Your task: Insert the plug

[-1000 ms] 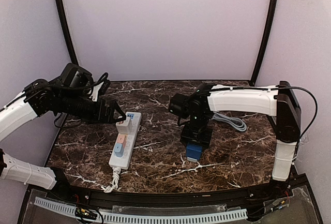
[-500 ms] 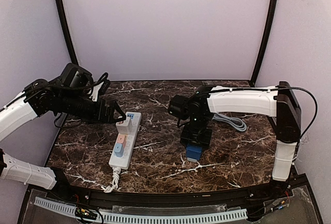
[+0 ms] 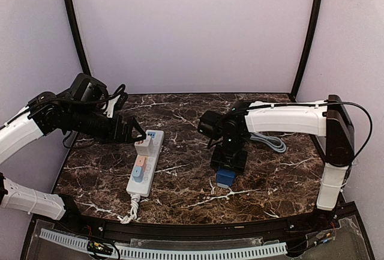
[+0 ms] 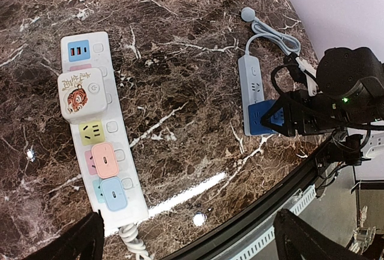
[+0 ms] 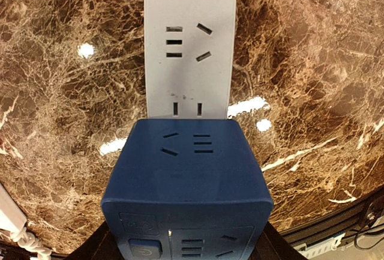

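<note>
A dark blue cube plug [image 5: 187, 188] sits over the near end of a small grey power strip [image 5: 189, 44], whose free sockets show beyond it. My right gripper [image 5: 187, 239] is shut on the cube, one finger on each side. I cannot tell whether its prongs are seated. In the top view the cube [image 3: 225, 178] shows below my right gripper [image 3: 228, 163]. My left gripper [image 4: 192, 242] is open and empty, hovering over the long white power strip [image 4: 96, 128]; in the top view it [image 3: 141, 134] is by that strip's far end.
The white strip [image 3: 146, 161] carries a tiger-print adapter [image 4: 82, 94], a pink plug [image 4: 105, 160] and a light blue plug [image 4: 113, 194]. The grey strip's coiled cable [image 3: 267, 140] lies at the right rear. The table's front edge [image 4: 264, 212] is near.
My right arm has shifted slightly to the right; the blue cube stays in about the same spot. My left arm has not moved.
</note>
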You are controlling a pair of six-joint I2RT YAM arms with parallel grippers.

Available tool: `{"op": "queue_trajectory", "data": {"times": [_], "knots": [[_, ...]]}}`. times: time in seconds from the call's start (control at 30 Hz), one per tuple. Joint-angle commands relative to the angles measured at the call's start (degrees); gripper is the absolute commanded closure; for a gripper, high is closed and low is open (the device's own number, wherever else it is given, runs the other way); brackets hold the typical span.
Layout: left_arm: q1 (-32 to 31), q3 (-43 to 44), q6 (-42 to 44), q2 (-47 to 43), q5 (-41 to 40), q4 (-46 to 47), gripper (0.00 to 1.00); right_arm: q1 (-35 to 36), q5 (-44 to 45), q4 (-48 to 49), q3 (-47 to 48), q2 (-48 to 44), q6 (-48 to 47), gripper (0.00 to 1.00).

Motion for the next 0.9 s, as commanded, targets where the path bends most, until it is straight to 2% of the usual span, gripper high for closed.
{"op": "queue_trajectory", "data": {"times": [0.0, 0.27, 0.47, 0.87], "knots": [[0.47, -0.44, 0.64, -0.44, -0.92, -0.38, 0.01, 1.25, -8.06, 9.38, -7.13, 10.24, -3.37, 1.00], [0.42, -0.40, 0.13, -0.30, -1.70, -0.31, 0.01, 0.84, -7.10, 9.05, -6.80, 9.50, -3.71, 1.00], [0.42, -0.31, -0.52, -0.07, -2.35, -0.05, 0.01, 0.19, -5.25, 7.64, -5.90, 7.27, -3.56, 0.73], [0.44, 0.22, -2.42, 0.85, -4.44, 0.60, 0.00, -1.31, -1.88, 2.71, -0.04, 4.77, -6.88, 0.43]]}}
